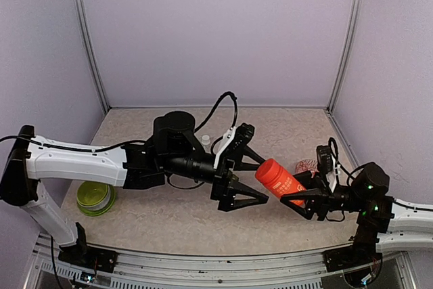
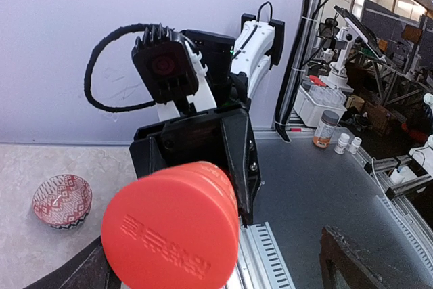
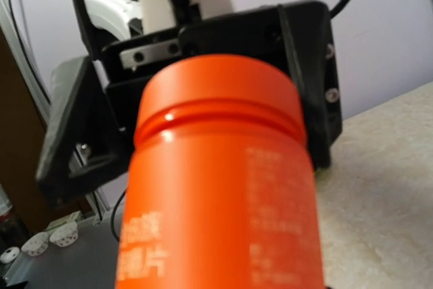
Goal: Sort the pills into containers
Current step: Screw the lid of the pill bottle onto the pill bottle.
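Oddly, neither the pills nor the compartment strip shows in any view. The dark green strip may lie under the left arm, but that is a guess, and the pills are presumably sealed inside the bottle. At the far left of the table [image 1: 169,225] sits a lime-green bowl [image 1: 95,197], well apart from the action. Right of it, the left gripper [image 1: 260,182] reaches across the middle with its jaws spread wide on either side of the cap [image 2: 172,235]. One finger [image 3: 67,140] stands clearly off the plastic, so it holds nothing. Between the two arms the red bottle [image 1: 281,182] hangs above the table, tilted, with its cap toward the left arm. A small patterned bowl [image 2: 62,201] stands on the table just behind it. At the right, the right gripper [image 1: 306,197] is closed around the bottle's lower body and carries it. The bottle looks like rigid moulded plastic, probably light, and its body seems smooth enough to turn within a loose grip. The right jaws therefore want firm pressure on the straight wall, away from the rounded shoulder. The cap is short, with a groove beneath it, so the left jaws should close squarely across its side wall. Closing on the embossed end face, or below the groove, would also catch the body. Loose pills will be small, hard and quick to roll, so they are better poured than pinched. The compartment strip, being light, is likely to slide unless it is steadied.
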Tool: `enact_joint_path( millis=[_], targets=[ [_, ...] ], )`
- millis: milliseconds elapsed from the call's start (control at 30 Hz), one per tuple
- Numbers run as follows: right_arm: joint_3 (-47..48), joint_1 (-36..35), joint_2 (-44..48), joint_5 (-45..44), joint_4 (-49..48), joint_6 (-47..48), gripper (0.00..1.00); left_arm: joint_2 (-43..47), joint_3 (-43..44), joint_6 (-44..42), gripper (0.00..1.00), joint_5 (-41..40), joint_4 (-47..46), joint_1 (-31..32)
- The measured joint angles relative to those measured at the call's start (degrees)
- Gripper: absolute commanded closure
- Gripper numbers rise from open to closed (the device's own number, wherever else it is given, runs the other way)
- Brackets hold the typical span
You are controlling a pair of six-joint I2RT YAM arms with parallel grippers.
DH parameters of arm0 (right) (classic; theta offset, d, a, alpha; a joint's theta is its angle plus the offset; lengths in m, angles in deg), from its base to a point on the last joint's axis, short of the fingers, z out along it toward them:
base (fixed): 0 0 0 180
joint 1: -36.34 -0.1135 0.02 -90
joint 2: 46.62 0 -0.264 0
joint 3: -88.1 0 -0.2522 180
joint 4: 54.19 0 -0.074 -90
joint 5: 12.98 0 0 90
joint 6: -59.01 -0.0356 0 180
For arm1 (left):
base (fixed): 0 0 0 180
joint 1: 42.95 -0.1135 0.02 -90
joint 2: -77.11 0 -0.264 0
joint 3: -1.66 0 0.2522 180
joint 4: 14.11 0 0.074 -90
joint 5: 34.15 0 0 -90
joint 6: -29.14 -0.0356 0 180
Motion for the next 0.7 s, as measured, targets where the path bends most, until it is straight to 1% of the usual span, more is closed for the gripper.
enact_joint_path(
  millis=[100, 200, 433, 600, 700],
  targets=[
    [0.5, -0.1, 0.7, -0.5, 0.9, 0.4, 0.97, 1.4, -2.2, 1.3, 0.01, -0.6, -0.7, 0.1],
    [1.6, 0.0, 1.3, -3.3, 1.4, 1.5, 0.97, 2.3, -3.8, 4.0, 0.01, -0.9, -1.8, 0.6],
    [2.7, 0.1, 1.3, -8.9, 3.5, 7.0, 0.98, 2.5, -5.9, 15.2, 0.01, -3.7, -6.2, 1.7],
    [3.4, 0.1, -0.2, -11.3, 4.9, 10.1, 0.98, 2.5, -5.9, 21.3, 0.01, -7.5, -8.7, 1.7],
    [3.9, 0.1, -0.7, -12.2, 5.6, 11.1, 0.98, 2.5, -6.1, 23.6, 0.01, -10.5, -9.2, 1.5]
  ],
)
